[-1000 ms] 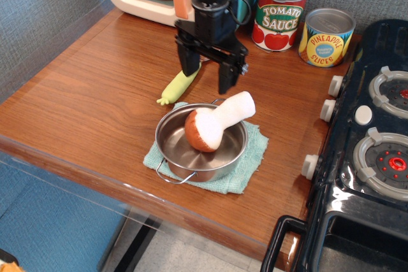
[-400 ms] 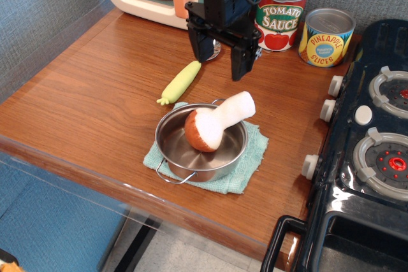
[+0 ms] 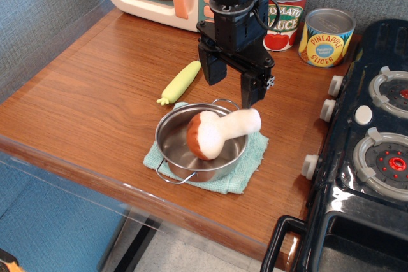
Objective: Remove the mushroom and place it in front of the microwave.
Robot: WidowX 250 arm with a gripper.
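One wide-open black claw (image 3: 233, 86) hangs just above our reddish-capped plush mushroom (image 3: 220, 132), stem angled up-right over the steel pot's (image 3: 171, 135) rim.

Bright, even overhead light; soft shadows, glare on the pot (image 3: 191, 157), sharp focus.

I have one view: high off the near edge of the table (image 3: 95, 100), angled down toward the far wall, moderately close.
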